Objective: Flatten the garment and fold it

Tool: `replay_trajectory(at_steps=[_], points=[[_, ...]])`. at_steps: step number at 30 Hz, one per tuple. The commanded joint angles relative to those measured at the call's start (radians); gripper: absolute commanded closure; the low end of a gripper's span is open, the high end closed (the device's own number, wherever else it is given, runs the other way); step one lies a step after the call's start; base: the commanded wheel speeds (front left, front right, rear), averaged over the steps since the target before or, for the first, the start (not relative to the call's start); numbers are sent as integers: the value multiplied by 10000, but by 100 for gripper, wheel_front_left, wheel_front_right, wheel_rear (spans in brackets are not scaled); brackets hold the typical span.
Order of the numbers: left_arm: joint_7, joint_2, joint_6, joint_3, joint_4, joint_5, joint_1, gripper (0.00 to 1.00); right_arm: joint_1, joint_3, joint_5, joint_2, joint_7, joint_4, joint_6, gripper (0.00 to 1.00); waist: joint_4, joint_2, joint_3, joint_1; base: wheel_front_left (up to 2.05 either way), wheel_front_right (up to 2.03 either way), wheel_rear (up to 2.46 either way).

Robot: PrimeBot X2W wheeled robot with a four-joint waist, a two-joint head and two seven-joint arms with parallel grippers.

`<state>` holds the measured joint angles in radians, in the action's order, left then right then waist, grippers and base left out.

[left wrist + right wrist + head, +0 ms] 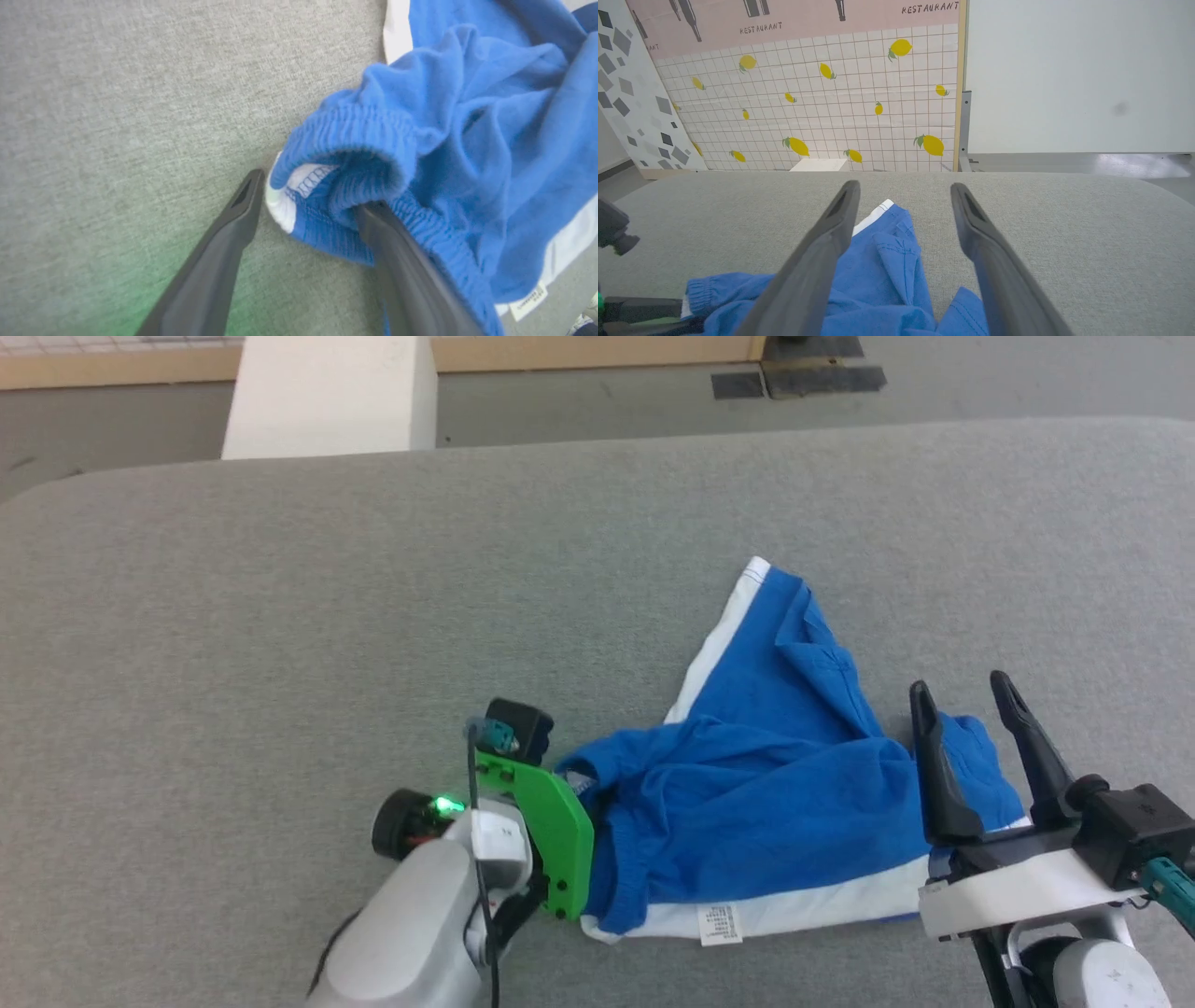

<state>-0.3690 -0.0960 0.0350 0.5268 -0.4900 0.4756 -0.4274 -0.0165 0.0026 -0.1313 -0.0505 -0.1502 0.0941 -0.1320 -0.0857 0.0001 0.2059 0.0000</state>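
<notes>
The garment (747, 803), bright blue shorts with white side stripes, lies crumpled on the grey table (280, 597), right of centre. Its gathered waistband (355, 130) points left and gapes open. My left gripper (310, 196) is open and straddles the waistband's corner: one finger rests on bare table, the other finger (397, 261) reaches into the waistband opening. In the head view its green wrist mount (551, 821) sits against the garment's left end. My right gripper (966, 705) is open, fingers up, over the garment's right end with nothing between them. It hovers over the blue cloth (887, 275).
A white care label (721, 924) sticks out at the garment's near edge. A white block (331, 397) stands on the floor beyond the table's far edge. A lemon-patterned panel (808, 93) stands behind the table. Bare grey table surface stretches left and far.
</notes>
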Motion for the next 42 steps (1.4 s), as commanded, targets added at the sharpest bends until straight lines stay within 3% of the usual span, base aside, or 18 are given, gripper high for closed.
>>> replay_trajectory(at_steps=[1, 9, 19, 20, 21, 29, 35, 42], points=[[-20, -90, -152, -30, -191, 66, 129, 100, -188, 21, -79, 3, -88, -58, 13, 0, -139, -1, 198, 0, 0, 0, 0], [1891, -707, -1078, -1500, 23, 117, -682, 100, -385, 71, -145, 3, -117, -206, 13, 0, -6, -1, 467, 0, 0, 0, 0], [3254, -1658, -1337, -2928, -1122, 549, -1621, 100, -730, 293, -99, 3, -67, -287, 13, 0, 76, -1, 744, 0, 0, 0, 0], [3342, -1665, -1253, -3008, -1208, 660, -1605, 54, -740, 300, -105, 3, -69, -303, 13, 0, 83, -1, 741, 0, 0, 0, 0], [3430, -1656, -1180, -3062, -1251, 745, -1569, 0, -740, 296, -107, 3, -69, -316, 13, 0, 101, -1, 730, 0, 0, 0, 0], [4585, -1630, -888, -3130, -786, 883, -365, 0, -551, 185, -106, 3, -27, -342, 13, 0, 419, -1, 302, 0, 0, 0, 0], [5521, -1880, -419, -2450, 1017, 303, 1091, 0, -355, 139, -70, 3, 83, -196, 13, 0, 867, -1, -33, 0, 0, 0, 0], [5056, -2243, 165, -1446, 2138, -153, 1893, 0, -344, 275, -104, 3, 179, -110, 13, 0, 1029, -1, -84, 0, 0, 0, 0]])
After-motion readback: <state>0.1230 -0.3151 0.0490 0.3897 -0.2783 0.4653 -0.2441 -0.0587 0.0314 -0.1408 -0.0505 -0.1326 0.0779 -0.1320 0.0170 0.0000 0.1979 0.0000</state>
